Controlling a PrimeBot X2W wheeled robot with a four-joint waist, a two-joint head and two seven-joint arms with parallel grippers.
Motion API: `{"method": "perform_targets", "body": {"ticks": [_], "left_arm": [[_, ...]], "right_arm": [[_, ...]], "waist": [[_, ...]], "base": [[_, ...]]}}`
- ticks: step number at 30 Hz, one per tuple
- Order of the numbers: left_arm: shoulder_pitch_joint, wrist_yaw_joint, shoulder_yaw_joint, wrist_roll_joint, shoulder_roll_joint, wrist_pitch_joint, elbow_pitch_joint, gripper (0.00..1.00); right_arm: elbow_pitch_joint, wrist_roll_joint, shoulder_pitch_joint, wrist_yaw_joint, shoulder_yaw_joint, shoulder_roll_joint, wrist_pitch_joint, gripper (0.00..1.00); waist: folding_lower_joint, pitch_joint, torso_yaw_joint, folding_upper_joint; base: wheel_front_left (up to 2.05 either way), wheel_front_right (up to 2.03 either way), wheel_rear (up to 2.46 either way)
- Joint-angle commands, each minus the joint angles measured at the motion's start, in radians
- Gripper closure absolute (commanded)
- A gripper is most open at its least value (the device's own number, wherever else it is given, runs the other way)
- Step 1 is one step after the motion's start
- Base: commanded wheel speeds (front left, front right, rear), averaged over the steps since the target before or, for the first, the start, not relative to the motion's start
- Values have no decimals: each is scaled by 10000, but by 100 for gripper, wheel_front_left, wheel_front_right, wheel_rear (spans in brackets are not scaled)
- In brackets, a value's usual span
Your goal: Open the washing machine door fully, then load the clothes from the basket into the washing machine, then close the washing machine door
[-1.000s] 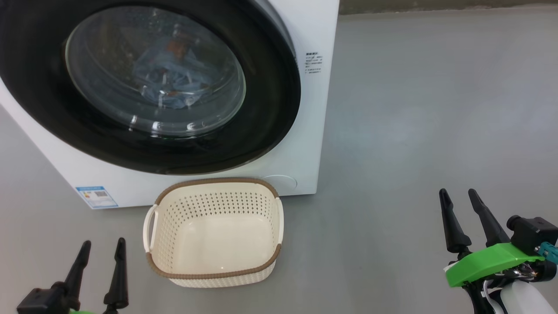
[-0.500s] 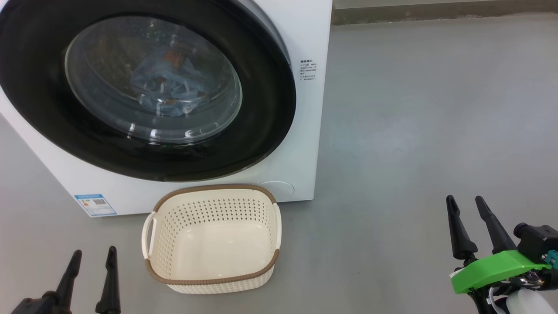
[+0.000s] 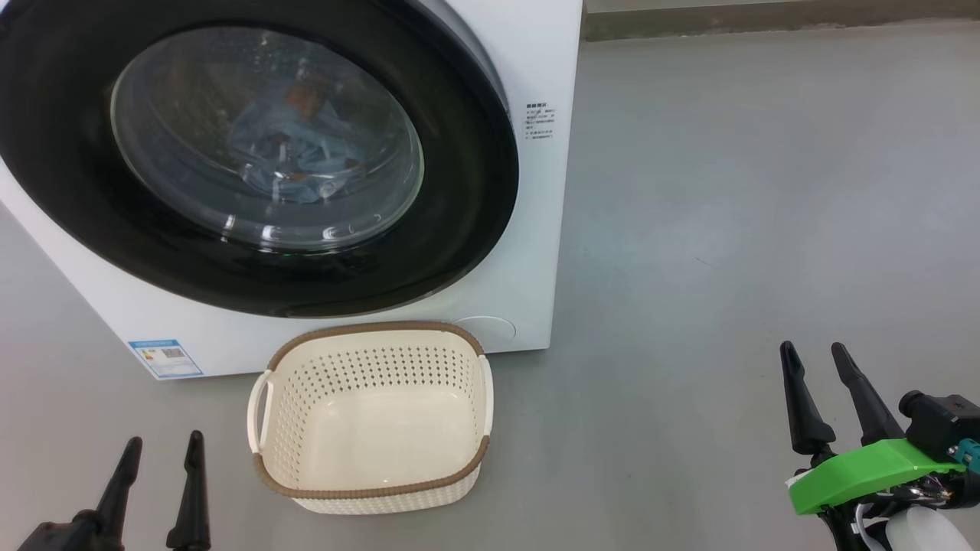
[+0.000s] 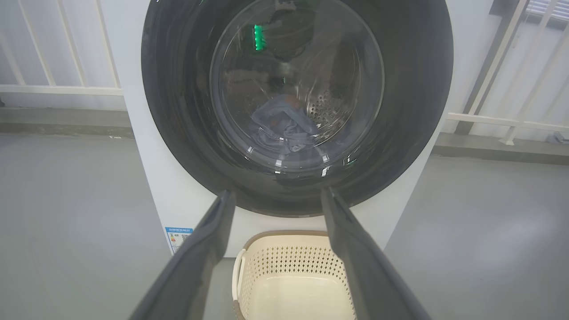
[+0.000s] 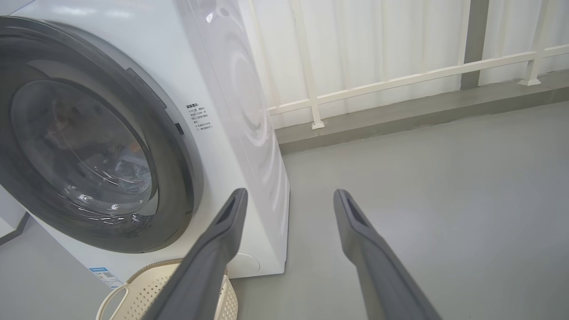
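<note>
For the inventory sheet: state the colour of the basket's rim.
The basket rim is brown with a woven look; the head view shows it best.

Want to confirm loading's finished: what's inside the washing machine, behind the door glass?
Through the glass of the washing machine door, crumpled light-blue clothes lie low in the perforated drum. The door's black rim and glare hide the drum's edges.

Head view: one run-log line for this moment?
washing machine door shut | clothes inside | basket empty | left claw open, free | right claw open, free
</note>
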State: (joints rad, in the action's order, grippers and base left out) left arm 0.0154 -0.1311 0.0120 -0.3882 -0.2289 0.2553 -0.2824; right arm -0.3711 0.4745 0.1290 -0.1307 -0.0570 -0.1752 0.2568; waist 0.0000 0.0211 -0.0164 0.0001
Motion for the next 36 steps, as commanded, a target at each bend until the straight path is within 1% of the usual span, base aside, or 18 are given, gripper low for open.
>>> {"method": "perform_targets", "body": {"ticks": [1, 6, 7, 11, 14, 17, 22, 36], "left_arm": [[155, 4, -352, 63, -276, 65, 273, 0], [169, 4, -343, 51, -287, 65, 248, 0], [1, 0, 9, 0, -23, 0, -10, 100], [-43, 0, 138, -12, 308, -15, -454, 100], [-11, 0, 95, -300, 343, -111, -443, 100], [6, 0, 59, -593, 379, -202, -416, 100], [44, 4, 5, -1080, 438, -347, -383, 100], [164, 5, -146, -2446, 603, -752, -300, 100]], "right_arm": [[263, -80, -20, 0, -133, -106, 49, 0], [269, -83, -16, 0, -125, -92, 49, 0], [-4, 0, 0, 0, -2, 19, 0, 100], [-452, 21, -231, 0, -73, 300, -9, 100], [-417, 289, -224, 0, -24, 323, -103, 100], [-368, 561, -229, 0, 22, 345, -195, 100], [-304, 1014, -228, 0, 92, 383, -341, 100], [-120, 2281, -214, 0, 288, 489, -750, 100]], "waist": [[0, 10, 3, -1], [0, 24, 13, -1], [0, 25, 12, -1], [1, 25, 12, -1], [4, 18, 15, -1], [17, -2, 19, -1], [2, 1, 25, -1], [1, -21, 42, -1]], "base": [[0, 0, 0], [0, 0, 0], [0, 0, 0], [0, 0, 0], [0, 0, 0], [0, 0, 0], [0, 0, 0], [0, 0, 0]]}}
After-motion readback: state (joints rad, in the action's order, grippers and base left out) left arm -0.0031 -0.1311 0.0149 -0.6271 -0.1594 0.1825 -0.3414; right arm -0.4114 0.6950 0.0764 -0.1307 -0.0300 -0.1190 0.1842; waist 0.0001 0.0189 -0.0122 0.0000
